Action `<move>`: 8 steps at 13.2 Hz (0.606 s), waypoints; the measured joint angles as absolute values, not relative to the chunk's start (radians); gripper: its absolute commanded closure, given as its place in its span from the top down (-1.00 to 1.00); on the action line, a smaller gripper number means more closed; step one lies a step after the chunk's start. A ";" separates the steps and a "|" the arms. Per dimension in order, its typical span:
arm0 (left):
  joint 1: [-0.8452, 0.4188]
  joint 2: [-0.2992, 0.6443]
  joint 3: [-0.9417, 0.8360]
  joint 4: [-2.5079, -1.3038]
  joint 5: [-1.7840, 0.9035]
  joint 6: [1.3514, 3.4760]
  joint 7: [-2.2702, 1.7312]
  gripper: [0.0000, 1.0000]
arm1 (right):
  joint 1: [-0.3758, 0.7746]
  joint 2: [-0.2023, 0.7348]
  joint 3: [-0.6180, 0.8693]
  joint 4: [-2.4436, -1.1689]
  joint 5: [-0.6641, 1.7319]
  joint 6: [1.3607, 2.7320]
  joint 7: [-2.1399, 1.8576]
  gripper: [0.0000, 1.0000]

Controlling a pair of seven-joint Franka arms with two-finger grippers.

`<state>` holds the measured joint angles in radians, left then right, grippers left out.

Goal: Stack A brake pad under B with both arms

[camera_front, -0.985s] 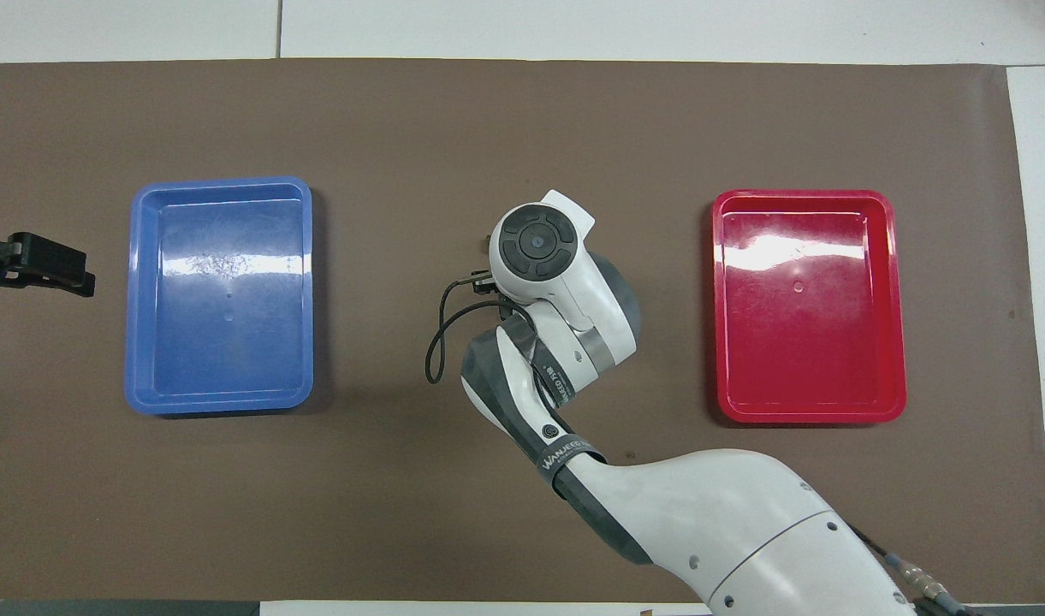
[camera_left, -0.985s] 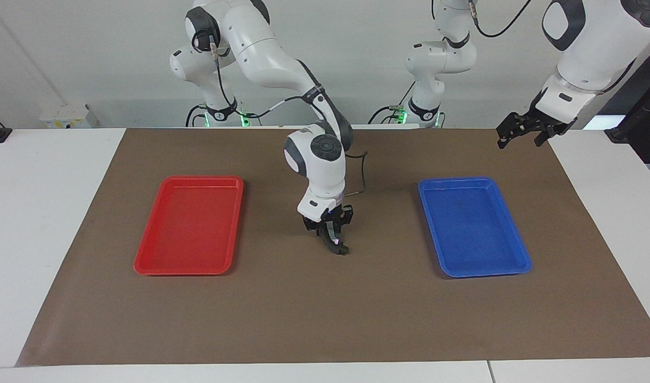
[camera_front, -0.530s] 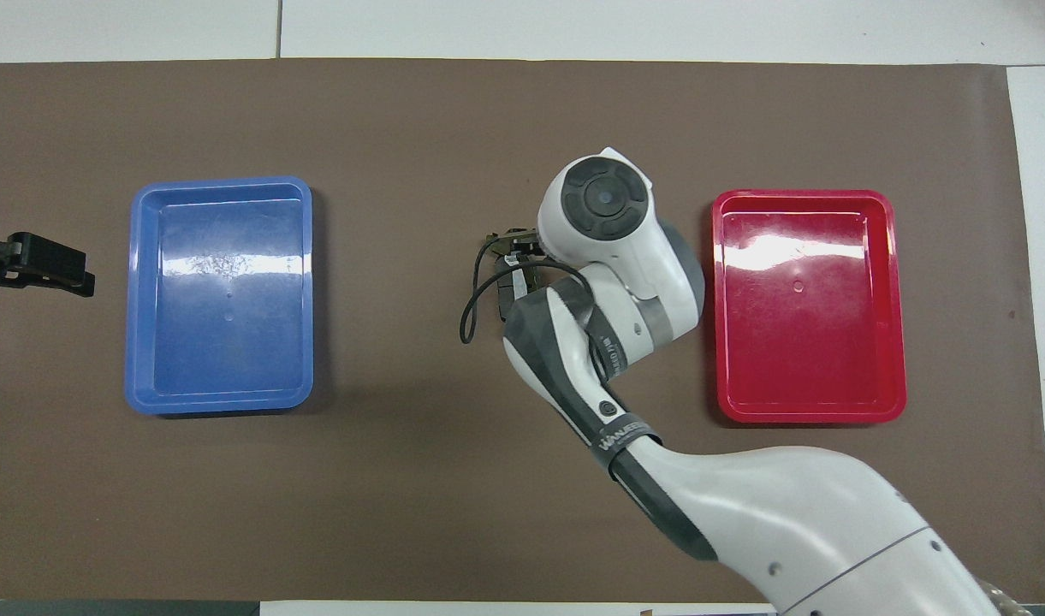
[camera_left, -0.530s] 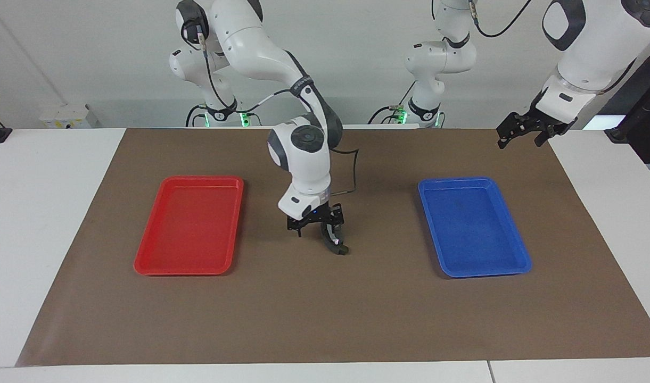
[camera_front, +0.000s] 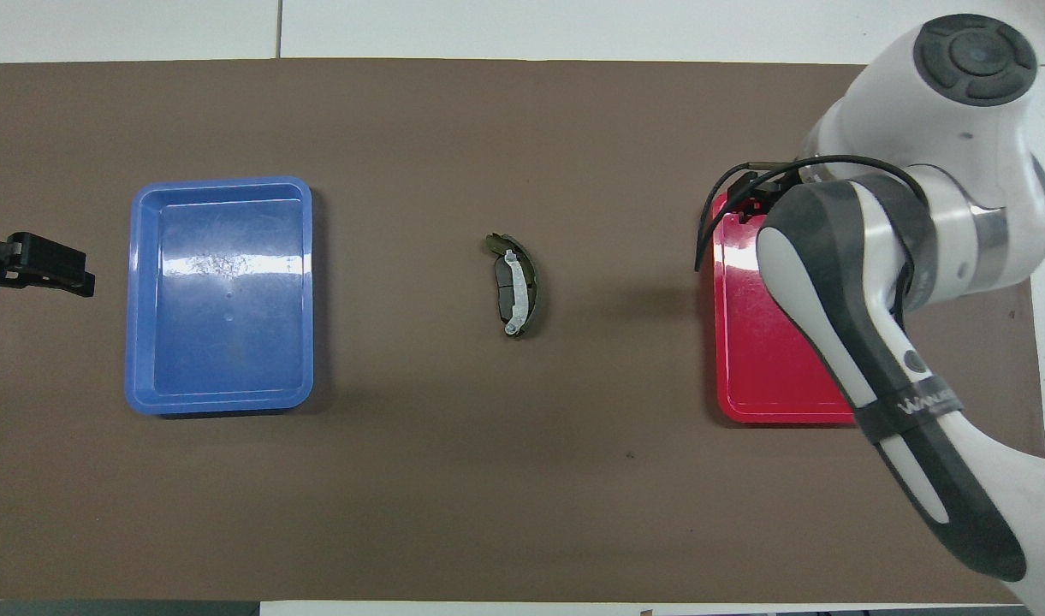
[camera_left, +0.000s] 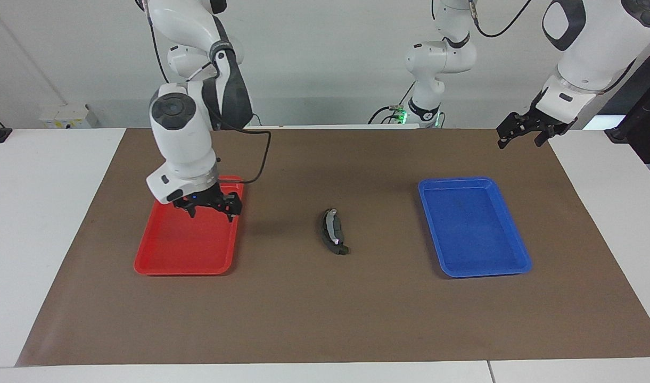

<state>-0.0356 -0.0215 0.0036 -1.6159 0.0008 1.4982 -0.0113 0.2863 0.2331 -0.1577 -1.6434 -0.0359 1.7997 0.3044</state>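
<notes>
I had moved the right gripper (camera_left: pixel 210 208), fingers apart and empty, away over the red tray (camera_left: pixel 159 266), leaving B (camera_left: pixel 332 230) stacked on the A brake pad (camera_left: pixel 342 249), so the stack looked finished.

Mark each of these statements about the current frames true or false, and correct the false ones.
1. The two brake pieces lie stacked on the brown mat between the trays. True.
2. The right gripper is shut on the stack. False: it hangs over the red tray, jaws open, holding nothing.
3. The blue tray holds a brake piece. False: it is empty.
4. The left gripper waits over the mat's edge at the left arm's end of the table, out to the side of the blue tray. True.
5. The piece with the silvery strip lies on top. True.
</notes>
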 measured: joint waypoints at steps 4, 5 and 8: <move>-0.036 -0.021 0.004 -1.616 0.001 1.498 -0.011 1.00 | 0.221 0.133 -0.156 -1.768 -0.039 1.768 0.276 1.00; -0.036 -0.021 0.004 -1.616 0.001 1.498 -0.011 1.00 | 0.198 0.108 -0.156 -1.797 -0.039 1.768 0.242 1.00; -0.036 -0.021 0.004 -1.616 0.001 1.498 -0.011 1.00 | 0.127 0.021 -0.156 -1.877 -0.039 1.768 0.162 1.00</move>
